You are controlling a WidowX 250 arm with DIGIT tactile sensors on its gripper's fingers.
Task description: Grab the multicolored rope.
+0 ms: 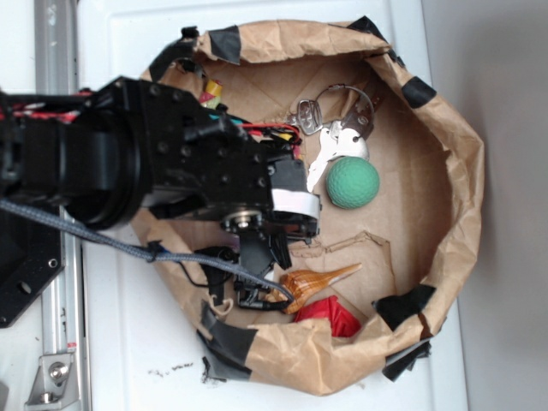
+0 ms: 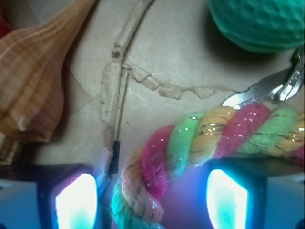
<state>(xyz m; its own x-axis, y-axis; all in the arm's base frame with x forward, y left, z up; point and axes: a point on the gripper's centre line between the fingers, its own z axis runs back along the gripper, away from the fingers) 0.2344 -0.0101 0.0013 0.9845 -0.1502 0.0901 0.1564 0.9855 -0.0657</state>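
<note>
The multicolored rope [image 2: 200,138], twisted from pink, yellow and green strands, lies on the brown paper. It curves from the right edge of the wrist view down between my fingers. My gripper [image 2: 152,200] is open, and the rope's lower part sits between the two lit pads [image 2: 76,202] with a gap on each side. In the exterior view my gripper [image 1: 287,201] points down into the paper bag [image 1: 454,171] and my arm hides nearly all of the rope.
A green dimpled ball [image 1: 352,182] lies right of my gripper and shows in the wrist view [image 2: 259,21]. Metal keys [image 1: 330,137] touch the rope's far part. A striped seashell [image 1: 312,282] and a red object [image 1: 330,315] lie toward the bag's near wall.
</note>
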